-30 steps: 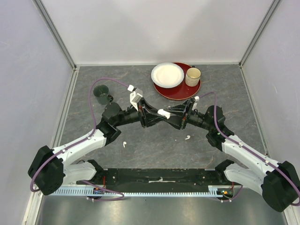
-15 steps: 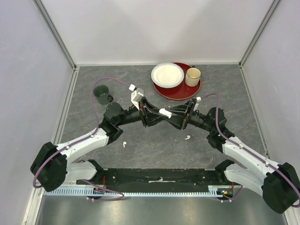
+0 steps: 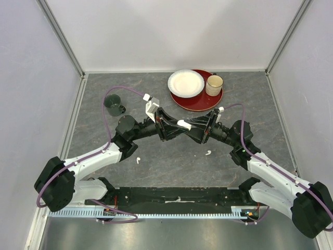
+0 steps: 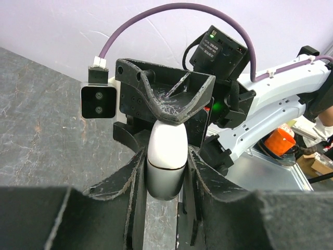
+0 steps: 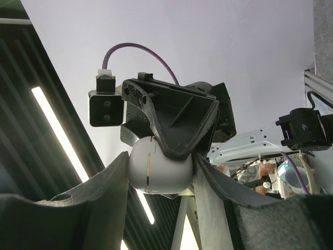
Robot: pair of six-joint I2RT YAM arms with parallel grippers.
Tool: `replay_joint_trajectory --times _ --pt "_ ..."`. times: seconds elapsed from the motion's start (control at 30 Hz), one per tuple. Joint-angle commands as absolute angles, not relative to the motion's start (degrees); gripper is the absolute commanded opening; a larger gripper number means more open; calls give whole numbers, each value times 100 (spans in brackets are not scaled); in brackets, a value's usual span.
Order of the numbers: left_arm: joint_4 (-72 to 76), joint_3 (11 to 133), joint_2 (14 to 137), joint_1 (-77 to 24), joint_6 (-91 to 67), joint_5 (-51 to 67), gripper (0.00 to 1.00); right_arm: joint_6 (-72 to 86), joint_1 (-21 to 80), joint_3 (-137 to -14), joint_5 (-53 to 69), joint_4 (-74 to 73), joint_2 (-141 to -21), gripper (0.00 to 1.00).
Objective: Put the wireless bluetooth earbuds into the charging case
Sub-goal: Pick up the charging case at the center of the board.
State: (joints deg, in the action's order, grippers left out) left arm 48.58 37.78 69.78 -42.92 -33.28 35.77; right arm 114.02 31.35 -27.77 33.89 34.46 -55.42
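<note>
Over the table, left fingers and right fingers clamp the charging case.

The charging case is a smooth white pebble with a thin seam round it, lid closed. It hangs above the middle of the surface, pinched between the left end effector and the right end effector. Nearer in, lying on the surface well apart, are two tiny white stemmed buds: the left earbud and the right earbud.
</note>
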Motion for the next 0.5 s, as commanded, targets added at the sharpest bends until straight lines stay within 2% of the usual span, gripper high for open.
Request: replay_joint_trajectory --times 0.0,0.07,0.17,0.33,0.47 --pt "5405 3894 6952 -4456 -3524 3384 12 12129 3199 -2742 3410 3718 -5493 0" --pt "5396 3929 6970 -4500 -3516 3366 2 12094 3199 -2733 3419 3665 -5449 2" --pt "5624 3816 6961 -4587 -3419 3217 2 11892 3199 -2760 3410 3446 -5379 25" --pt "6003 3507 6768 -4728 -3025 2874 2 11628 3199 -2812 3313 3217 -5344 50" --pt "6745 3052 6557 -4825 -2585 3049 2 11532 3191 -2839 3401 3331 -5431 74"
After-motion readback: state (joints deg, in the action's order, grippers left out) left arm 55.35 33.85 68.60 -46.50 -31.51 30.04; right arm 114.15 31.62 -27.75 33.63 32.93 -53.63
